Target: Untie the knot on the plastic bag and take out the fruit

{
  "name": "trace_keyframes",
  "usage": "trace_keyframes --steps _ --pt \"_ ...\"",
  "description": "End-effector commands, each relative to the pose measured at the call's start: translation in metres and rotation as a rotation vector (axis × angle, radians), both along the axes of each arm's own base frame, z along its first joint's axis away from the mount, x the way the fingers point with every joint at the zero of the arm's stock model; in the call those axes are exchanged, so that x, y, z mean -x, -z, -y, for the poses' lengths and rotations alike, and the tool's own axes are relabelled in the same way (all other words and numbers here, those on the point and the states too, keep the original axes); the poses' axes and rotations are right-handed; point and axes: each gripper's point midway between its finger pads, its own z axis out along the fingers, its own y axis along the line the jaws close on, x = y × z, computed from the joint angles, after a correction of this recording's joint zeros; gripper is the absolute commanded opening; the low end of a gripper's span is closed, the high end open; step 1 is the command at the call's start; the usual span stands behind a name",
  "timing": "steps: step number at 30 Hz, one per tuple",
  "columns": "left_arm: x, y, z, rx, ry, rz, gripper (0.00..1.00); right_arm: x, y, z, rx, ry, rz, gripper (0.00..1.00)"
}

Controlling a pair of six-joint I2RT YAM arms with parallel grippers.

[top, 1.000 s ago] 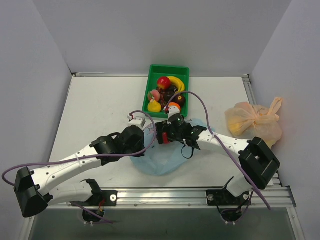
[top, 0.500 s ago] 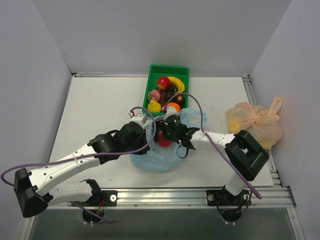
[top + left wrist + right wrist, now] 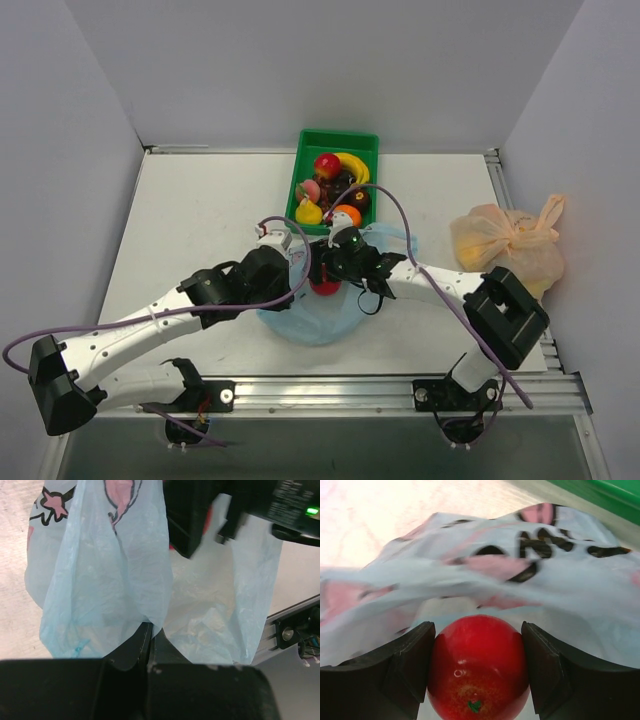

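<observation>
The light blue plastic bag (image 3: 312, 325) lies on the table in front of the green tray, its printed film (image 3: 110, 570) hanging up from my left gripper (image 3: 150, 627). That gripper (image 3: 288, 268) is shut on a fold of the bag's edge. My right gripper (image 3: 326, 278) reaches into the bag's mouth, its fingers (image 3: 405, 665) pressed on both sides of a red tomato (image 3: 477, 672), seen from above as a red spot (image 3: 325, 288). The bag's film (image 3: 520, 580) drapes just behind the tomato. The knot is out of view.
A green tray (image 3: 338, 137) at the back holds a banana (image 3: 353, 165), a red apple (image 3: 327, 165), an orange (image 3: 347, 213) and other toy fruit. A tied pale orange bag (image 3: 505, 245) sits at the right edge. A rail runs along the near edge.
My right gripper has pushed left into the bag's mouth and closed from wide open onto the red tomato. The left gripper keeps its hold on the bag's edge.
</observation>
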Motion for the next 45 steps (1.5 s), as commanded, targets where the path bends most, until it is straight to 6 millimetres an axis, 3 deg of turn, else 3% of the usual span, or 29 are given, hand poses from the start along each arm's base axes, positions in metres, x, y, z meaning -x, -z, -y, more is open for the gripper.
trace_keyframes --steps 1,3,7,11,12,14,15,16,18,20,21,22,23,24,25,26,27,30,35,36,38,39,41,45 --pt "-0.011 -0.006 -0.011 -0.025 -0.023 0.035 0.00 0.014 -0.060 -0.016 -0.085 -0.149 0.048 0.15" --pt "-0.017 -0.008 -0.021 -0.026 -0.049 0.036 0.00 0.025 -0.081 -0.023 -0.121 -0.233 0.049 0.13" --pt "-0.027 -0.007 -0.040 -0.041 -0.078 0.030 0.00 0.044 -0.119 -0.019 -0.179 -0.333 0.041 0.08" --pt "-0.027 -0.005 -0.052 -0.069 -0.076 0.017 0.00 0.036 -0.171 -0.012 -0.289 -0.366 0.072 0.06" --pt "-0.024 -0.003 -0.053 -0.073 -0.067 0.006 0.00 0.021 -0.194 -0.005 -0.316 -0.342 0.117 0.07" --pt "-0.017 0.000 -0.049 -0.056 -0.033 -0.021 0.00 0.001 -0.216 0.002 -0.324 -0.319 0.180 0.08" --pt "-0.014 0.001 -0.047 -0.048 -0.020 -0.032 0.00 -0.019 -0.216 0.011 -0.309 -0.281 0.195 0.08" --pt "-0.010 0.003 -0.046 -0.042 -0.008 -0.045 0.00 -0.033 -0.230 0.016 -0.295 -0.249 0.223 0.08" --pt "-0.003 0.004 -0.041 -0.017 0.028 -0.072 0.00 -0.063 -0.225 0.020 -0.252 -0.214 0.246 0.08" --pt "0.003 0.005 -0.040 -0.002 0.045 -0.084 0.00 -0.093 -0.237 0.028 -0.225 -0.160 0.298 0.09" --pt "0.006 0.004 -0.037 0.013 0.064 -0.094 0.00 -0.111 -0.221 0.025 -0.199 -0.148 0.280 0.09" --pt "0.008 0.005 -0.037 0.017 0.072 -0.096 0.00 -0.124 -0.218 0.028 -0.189 -0.129 0.284 0.09" --pt "0.010 0.005 -0.038 0.021 0.079 -0.095 0.00 -0.139 -0.230 0.027 -0.191 -0.112 0.320 0.09" --pt "0.012 0.006 -0.038 0.019 0.089 -0.098 0.00 -0.156 -0.209 0.024 -0.160 -0.104 0.297 0.10" --pt "0.014 0.005 -0.039 0.021 0.101 -0.092 0.00 -0.167 -0.205 0.025 -0.151 -0.090 0.299 0.11" --pt "0.014 0.008 -0.041 0.014 0.097 -0.093 0.00 -0.182 -0.216 0.022 -0.159 -0.080 0.343 0.11" --pt "0.015 0.010 -0.042 0.011 0.097 -0.090 0.00 -0.196 -0.196 0.017 -0.144 -0.077 0.323 0.12" --pt "0.015 0.013 -0.044 0.014 0.096 -0.080 0.00 -0.225 -0.170 0.006 -0.138 -0.075 0.292 0.13" --pt "0.013 0.020 -0.044 0.013 0.089 -0.078 0.00 -0.244 -0.124 -0.008 -0.142 -0.072 0.219 0.13" --pt "0.012 0.020 -0.044 0.014 0.090 -0.074 0.00 -0.247 -0.107 -0.010 -0.132 -0.071 0.197 0.14" --pt "0.010 0.022 -0.043 0.004 0.091 -0.073 0.00 -0.256 -0.101 -0.010 -0.123 -0.056 0.200 0.16" --pt "0.010 0.023 -0.044 0.000 0.089 -0.078 0.00 -0.260 -0.086 -0.010 -0.112 -0.047 0.184 0.24" --pt "0.010 0.025 -0.044 -0.007 0.088 -0.080 0.00 -0.270 -0.085 -0.009 -0.104 -0.024 0.197 0.35" --pt "0.008 0.026 -0.047 -0.011 0.071 -0.074 0.00 -0.277 -0.075 -0.008 -0.092 0.002 0.190 0.71"
